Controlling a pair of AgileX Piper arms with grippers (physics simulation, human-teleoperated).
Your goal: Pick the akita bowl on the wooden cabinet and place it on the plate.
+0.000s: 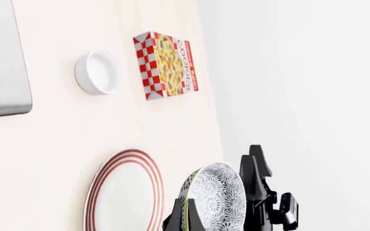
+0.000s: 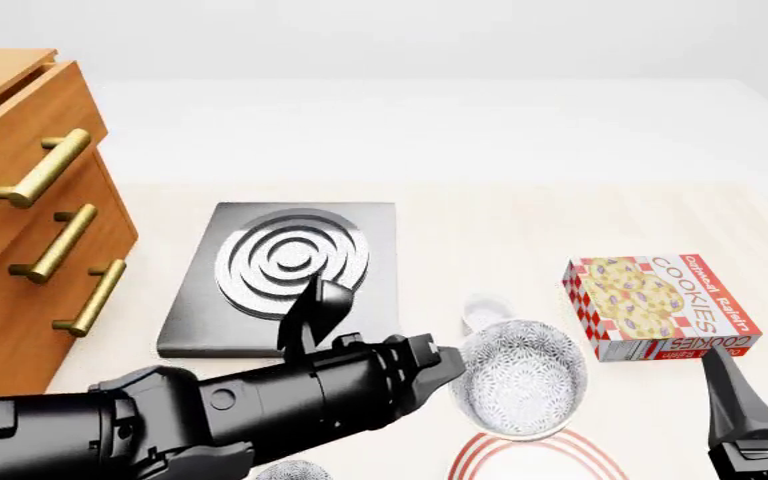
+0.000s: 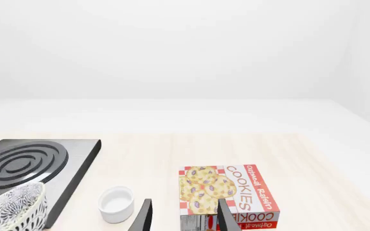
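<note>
The akita bowl [image 2: 524,378], grey-white with a fine dark speckle, hangs in the air just above the far rim of the plate [image 2: 531,458], a white plate with red rings. My left gripper [image 2: 454,368] is shut on the bowl's rim. In the left wrist view the bowl [image 1: 218,195] sits between the black fingers [image 1: 256,173], beside the plate [image 1: 124,192]. The wooden cabinet [image 2: 17,230] stands at the far left with nothing on the part of its top that shows. My right gripper [image 2: 766,398] is open and holds nothing, near the front right edge.
A grey square slab with silver rings [image 2: 284,275] lies behind the left arm. A red-checked cookies box [image 2: 658,305] lies right of the bowl. A small white cup [image 3: 116,204] stands between the slab and the box, just behind the bowl.
</note>
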